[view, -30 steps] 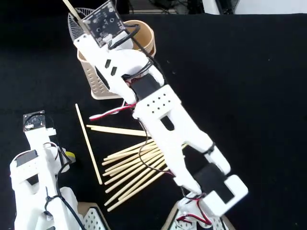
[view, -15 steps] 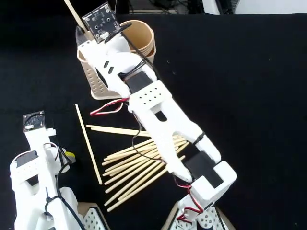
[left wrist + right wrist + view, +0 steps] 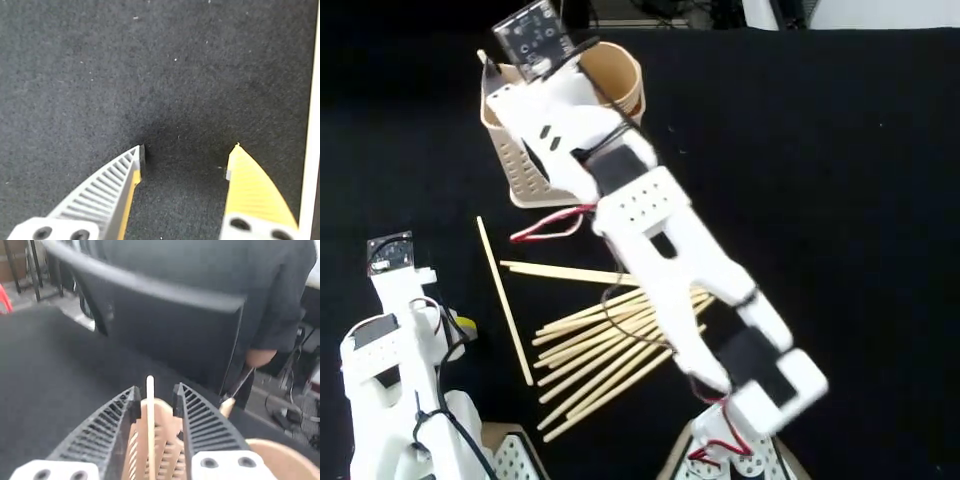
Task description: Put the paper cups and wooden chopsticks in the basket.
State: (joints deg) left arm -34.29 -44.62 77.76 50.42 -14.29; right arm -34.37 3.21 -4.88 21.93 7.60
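My right arm stretches across the table to the beige slatted basket [image 3: 516, 172] at the back left. Its gripper [image 3: 154, 392] hangs over the basket [image 3: 161, 452], open a little wider than the wooden chopstick [image 3: 150, 410] that stands upright between its fingers, close to one of them. The chopstick's tip [image 3: 483, 57] pokes out above the basket rim. A brown paper cup [image 3: 618, 76] stands at the basket's far side, its rim [image 3: 280, 455] beside the gripper. Several chopsticks [image 3: 605, 350] lie fanned on the black cloth. My left gripper [image 3: 185, 150] is open over bare cloth.
One loose chopstick [image 3: 504, 300] lies apart to the left of the pile, another [image 3: 565, 272] lies across above it. The left arm [image 3: 395, 350] stands at the front left corner. Black cloth extends free to the right of the right arm.
The chopstick in the right gripper has sunk; its end stuck out far above the basket and now only a short tip shows. The right arm shifted slightly. The left arm stayed still.
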